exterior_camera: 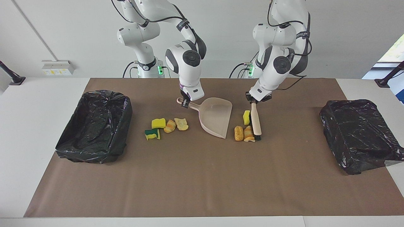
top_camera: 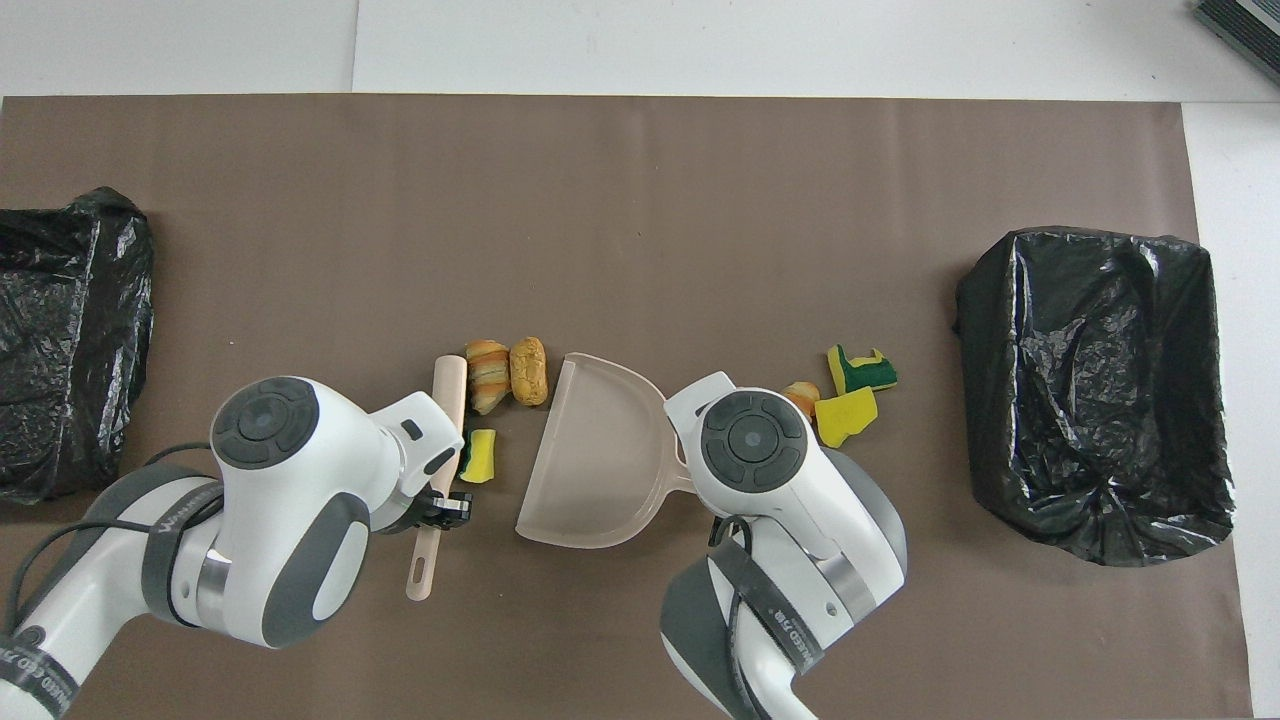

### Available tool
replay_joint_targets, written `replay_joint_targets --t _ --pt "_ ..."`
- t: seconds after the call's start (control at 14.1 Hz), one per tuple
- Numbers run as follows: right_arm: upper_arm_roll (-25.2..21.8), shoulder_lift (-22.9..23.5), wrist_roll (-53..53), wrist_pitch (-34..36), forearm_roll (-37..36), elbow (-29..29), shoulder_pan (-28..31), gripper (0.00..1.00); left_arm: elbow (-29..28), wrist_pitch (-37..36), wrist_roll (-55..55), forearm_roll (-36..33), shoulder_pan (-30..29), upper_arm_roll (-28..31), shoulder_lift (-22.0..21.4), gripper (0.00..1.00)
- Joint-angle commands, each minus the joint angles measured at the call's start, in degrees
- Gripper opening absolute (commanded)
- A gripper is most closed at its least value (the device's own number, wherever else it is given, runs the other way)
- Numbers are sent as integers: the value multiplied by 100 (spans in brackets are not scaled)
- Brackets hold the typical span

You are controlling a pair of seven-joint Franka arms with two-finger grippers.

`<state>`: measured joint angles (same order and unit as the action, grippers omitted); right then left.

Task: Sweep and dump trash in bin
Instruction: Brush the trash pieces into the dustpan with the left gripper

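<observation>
Here, facing view: the right gripper (exterior_camera: 185, 103) is clamped on the handle of the pink dustpan (exterior_camera: 216, 118), whose open edge points sideways, toward the brush. The left gripper (exterior_camera: 254, 101) is closed around the handle of the brush (exterior_camera: 256, 121), bristles down on the brown mat (exterior_camera: 202, 176). Three trash bits (exterior_camera: 244, 129) lie between brush and dustpan; four more trash bits (exterior_camera: 165, 126) lie beside the dustpan toward the right arm's end, near a black-lined bin (exterior_camera: 94, 126). A second bin (exterior_camera: 356, 132) sits at the left arm's end.

Overhead view: the brush (top_camera: 445, 440) touches the bread lumps (top_camera: 505, 375) and a small sponge (top_camera: 479, 456); the dustpan (top_camera: 595, 455) lies just beside them.
</observation>
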<state>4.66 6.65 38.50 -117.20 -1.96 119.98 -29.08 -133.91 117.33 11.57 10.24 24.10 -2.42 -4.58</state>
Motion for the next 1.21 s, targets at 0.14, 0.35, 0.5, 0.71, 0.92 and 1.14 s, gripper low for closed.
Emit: replay_joint_targets --t 0.14,0.35,0.5,0.71,0.92,1.14 --pt "18 -129 -79 -66 -103 175 -2 0 22 -43 686 487 1270 57 -166 0" --pt "18 -129 -79 -66 -103 175 -2 0 680 -517 1408 540 1607 66 -69 0" --pt "18 -129 -70 -57 -103 175 -2 0 813 -589 1671 540 1554 92 -113 0" --pt "18 -129 -62 -66 -103 175 -2 0 822 -859 1919 523 1371 128 -122 0" --pt "18 -129 -62 -57 -103 166 -2 0 770 -1510 1928 435 1089 137 -367 0" --pt "18 -146 -18 13 -103 96 42 0 280 -1732 2242 -3 1000 119 -1033 0"
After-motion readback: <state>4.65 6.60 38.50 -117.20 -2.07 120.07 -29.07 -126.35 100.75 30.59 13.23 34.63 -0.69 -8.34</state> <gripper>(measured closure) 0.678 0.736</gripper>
